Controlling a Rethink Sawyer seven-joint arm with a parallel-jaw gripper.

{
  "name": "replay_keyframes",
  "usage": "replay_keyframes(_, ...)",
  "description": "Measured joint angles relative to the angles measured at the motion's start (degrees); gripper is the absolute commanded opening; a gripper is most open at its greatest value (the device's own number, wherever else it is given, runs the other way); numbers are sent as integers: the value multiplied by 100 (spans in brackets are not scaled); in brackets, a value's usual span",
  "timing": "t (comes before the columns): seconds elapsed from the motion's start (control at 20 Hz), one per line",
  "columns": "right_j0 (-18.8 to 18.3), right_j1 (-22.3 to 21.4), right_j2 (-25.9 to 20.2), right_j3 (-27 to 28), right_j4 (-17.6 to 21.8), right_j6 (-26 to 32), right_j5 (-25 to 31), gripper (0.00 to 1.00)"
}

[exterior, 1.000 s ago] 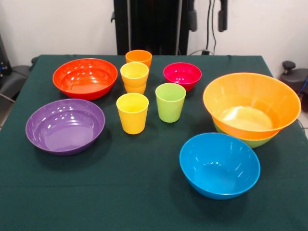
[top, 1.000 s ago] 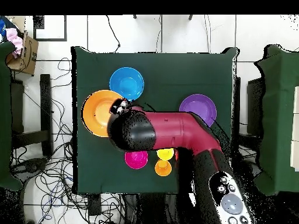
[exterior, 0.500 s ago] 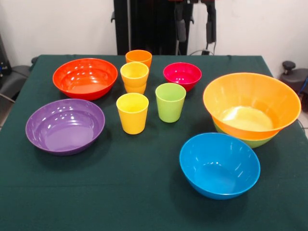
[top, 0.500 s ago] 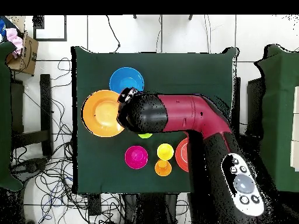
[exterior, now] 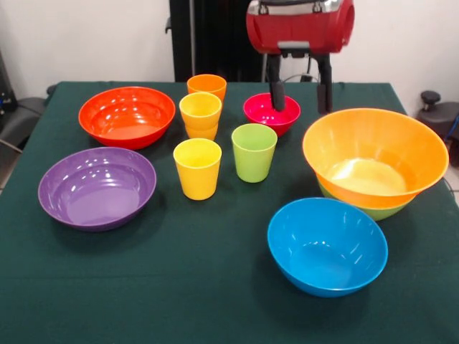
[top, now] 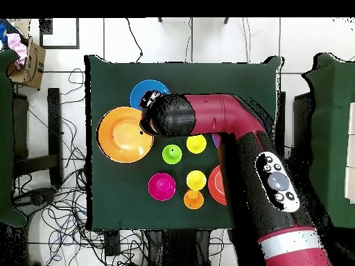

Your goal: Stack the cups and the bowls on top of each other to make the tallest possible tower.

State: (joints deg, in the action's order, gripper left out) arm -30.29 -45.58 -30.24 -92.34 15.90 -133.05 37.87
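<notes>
My gripper (exterior: pixel 300 93) hangs open and empty from the red wrist (exterior: pixel 300 25), above the front half of the table. It stands over the edges of the blue bowl and the large orange bowl (exterior: pixel 374 154). The orange bowl sits nested in the lime green bowl (exterior: pixel 376 211). The blue bowl (exterior: pixel 327 246) is in front of them. The red-orange bowl (exterior: pixel 127 115) and the purple bowl (exterior: pixel 97 188) are at the left. In the middle, a yellow cup (exterior: pixel 200 110) sits in an orange cup (exterior: pixel 203 132). Another orange cup (exterior: pixel 206 85), a yellow cup (exterior: pixel 197 168) and a lime green cup (exterior: pixel 254 152) stand alone.
A dark green cloth (exterior: pixel 179 287) covers the table. The black pedestal (exterior: pixel 208 36) stands behind it. In the overhead view the red arm (top: pixel 208 125) covers part of the blue bowl (top: pixel 142 91) and the purple bowl. Cables lie on the floor (top: pixel 62 208) around the table.
The gripper has come down into the front view, so its red wrist now shows. In the overhead view the arm has swung away from the base, uncovering the green cup and a yellow cup.
</notes>
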Motion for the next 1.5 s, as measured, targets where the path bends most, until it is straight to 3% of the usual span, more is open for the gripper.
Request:
replay_keyframes(0.45, -358, 49, -329, 19, 23, 2, 75, 100)
replay_keyframes(1.0, -1253, -792, -721, -189, 24, 148, 660, 100)
replay_keyframes(1.25, -1436, -714, -799, -116, 84, 398, 686, 100)
replay_keyframes(1.5, -1598, -236, -924, 76, 577, 974, 684, 100)
